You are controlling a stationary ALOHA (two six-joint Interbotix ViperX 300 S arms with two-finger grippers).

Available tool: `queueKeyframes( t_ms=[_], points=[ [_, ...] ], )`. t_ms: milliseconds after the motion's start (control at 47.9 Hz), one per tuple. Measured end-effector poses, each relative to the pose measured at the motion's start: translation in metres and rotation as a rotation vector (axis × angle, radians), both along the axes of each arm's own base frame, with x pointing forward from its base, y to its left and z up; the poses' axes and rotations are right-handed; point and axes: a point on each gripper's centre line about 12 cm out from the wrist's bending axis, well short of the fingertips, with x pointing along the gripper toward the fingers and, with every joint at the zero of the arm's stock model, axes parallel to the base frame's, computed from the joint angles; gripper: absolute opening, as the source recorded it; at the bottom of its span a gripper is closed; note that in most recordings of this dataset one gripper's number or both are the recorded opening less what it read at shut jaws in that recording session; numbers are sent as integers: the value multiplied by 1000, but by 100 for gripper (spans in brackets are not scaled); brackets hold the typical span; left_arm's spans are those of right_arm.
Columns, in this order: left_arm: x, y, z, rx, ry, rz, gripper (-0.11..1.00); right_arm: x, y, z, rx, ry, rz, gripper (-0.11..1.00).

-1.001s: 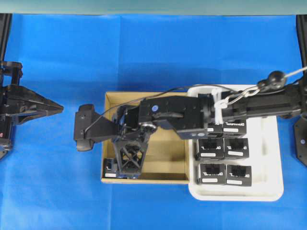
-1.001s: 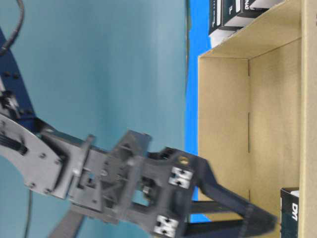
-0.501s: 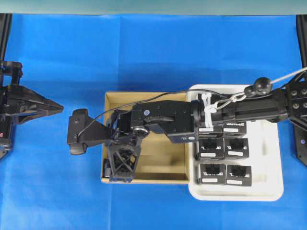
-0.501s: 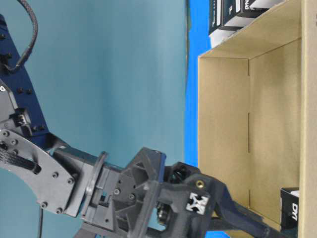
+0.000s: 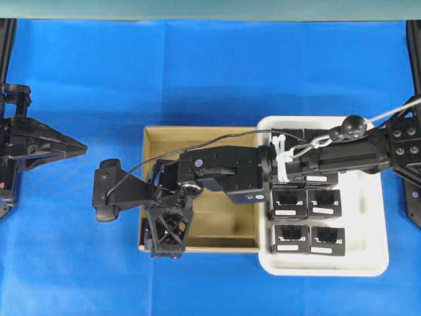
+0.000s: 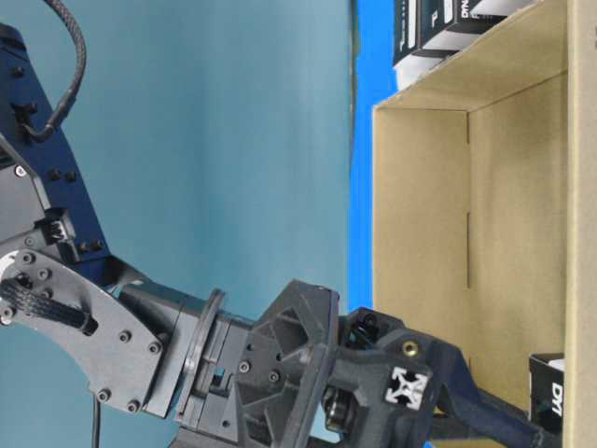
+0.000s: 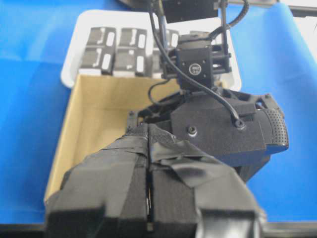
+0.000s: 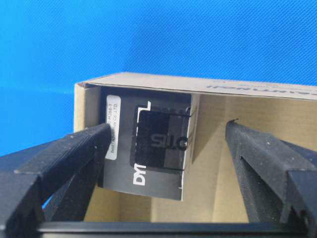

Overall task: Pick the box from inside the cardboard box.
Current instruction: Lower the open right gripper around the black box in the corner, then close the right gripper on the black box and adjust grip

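The cardboard box [image 5: 197,135] lies in the middle of the blue table. One black box [image 8: 148,148] with white lettering sits in its near left corner against the walls, and it also shows at table level [image 6: 560,392]. My right gripper [image 8: 168,128] hangs open over that corner and straddles the black box. One finger [image 8: 64,158] is at its label side by the carton wall; the other finger [image 8: 262,158] stands well clear of it. From overhead the right gripper [image 5: 164,238] covers the black box. My left gripper [image 5: 77,149] is shut and empty, far left of the cardboard box.
A white tray [image 5: 368,263] touches the cardboard box's right side and holds several identical black boxes [image 5: 309,204]. The right arm [image 5: 329,155] stretches across the tray and the carton. Blue cloth surrounds both containers.
The right gripper has shifted left and toward the carton's near left corner, coming down over the black box, which it now hides from overhead. Its jaws stayed open. The left arm has not moved.
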Motion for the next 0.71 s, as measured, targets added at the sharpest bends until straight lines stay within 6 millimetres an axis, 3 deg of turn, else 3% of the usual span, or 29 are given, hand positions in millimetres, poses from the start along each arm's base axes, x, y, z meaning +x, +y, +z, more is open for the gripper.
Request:
queueKeyframes(
  t_ms=[709],
  points=[
    [0, 0, -1, -29, 3, 5, -7, -6, -20, -4, -6, 24, -36, 100]
  ],
)
